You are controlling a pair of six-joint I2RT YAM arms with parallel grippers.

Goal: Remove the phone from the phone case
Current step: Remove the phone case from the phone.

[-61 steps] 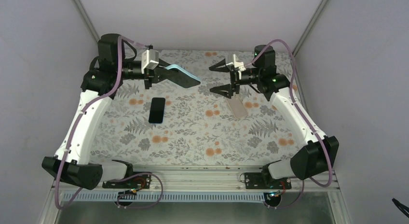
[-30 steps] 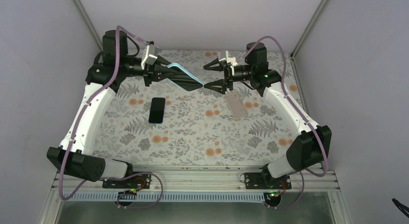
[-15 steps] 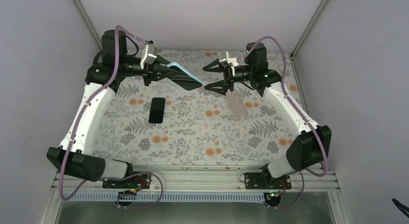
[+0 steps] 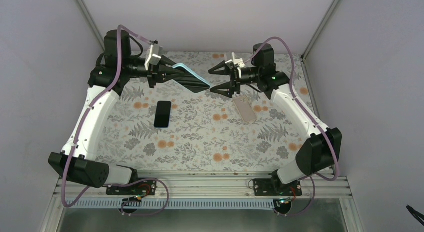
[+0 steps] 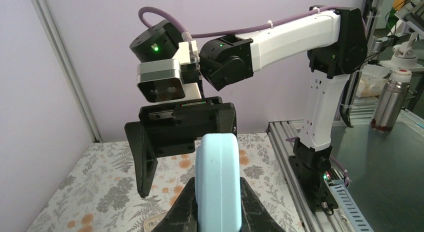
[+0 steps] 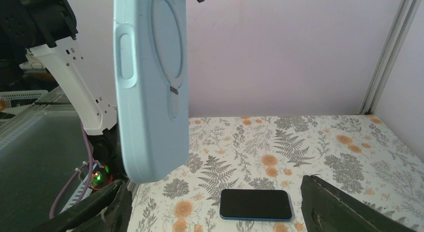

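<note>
My left gripper [image 4: 167, 74] is shut on one end of a light blue phone case [image 4: 192, 77], holding it in the air over the back of the mat. In the left wrist view the case [image 5: 217, 177] stands edge-on between the fingers. Its back, with a ring mark, takes up the left part of the right wrist view [image 6: 150, 87]. A dark face shows under it from above; I cannot tell whether that is the phone. My right gripper [image 4: 211, 81] is open, one jaw tip near the case's free end without touching it. A black-screened phone with a blue rim [image 4: 162, 113] lies flat on the mat.
A beige phone-shaped slab [image 4: 245, 109] lies on the floral mat [image 4: 200, 137] under the right wrist. Pale enclosure walls close in the left, right and back. An aluminium rail [image 4: 200, 179] runs along the near edge by the arm bases.
Over two seconds both arms swung inward, bringing the case's free end and the open right gripper together. In the last half second the right gripper crept slightly left. The left grip is unchanged.
</note>
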